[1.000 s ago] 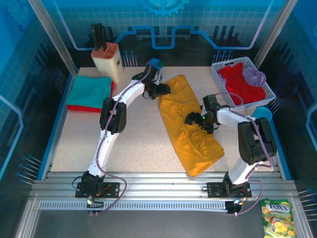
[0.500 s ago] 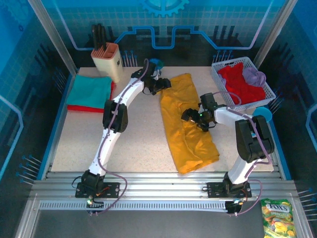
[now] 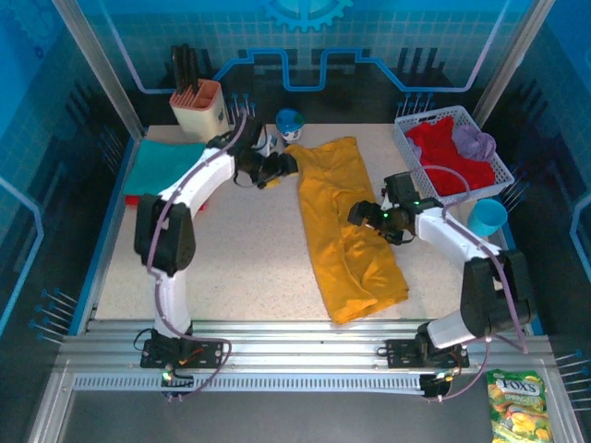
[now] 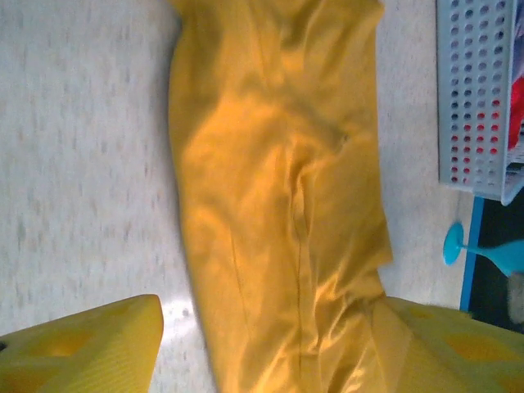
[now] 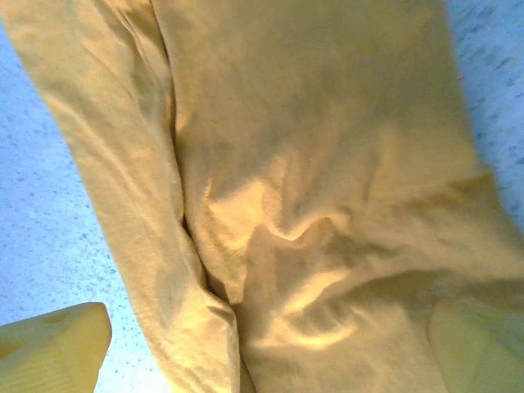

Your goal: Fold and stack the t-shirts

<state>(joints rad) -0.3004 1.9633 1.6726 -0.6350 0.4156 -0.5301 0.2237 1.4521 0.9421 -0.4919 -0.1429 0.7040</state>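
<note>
Mustard-yellow t-shirt (image 3: 349, 254), bare table (image 3: 240, 249) leftward; left claw (image 3: 284, 165), right claw (image 3: 356, 215) splayed at its edges.

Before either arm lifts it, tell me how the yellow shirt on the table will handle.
The yellow shirt will probably hang limp, since it lies in soft wrinkles and folds. It looks thin, so it is likely light. Pushed across the table, it would probably bunch up rather than slide whole.
</note>
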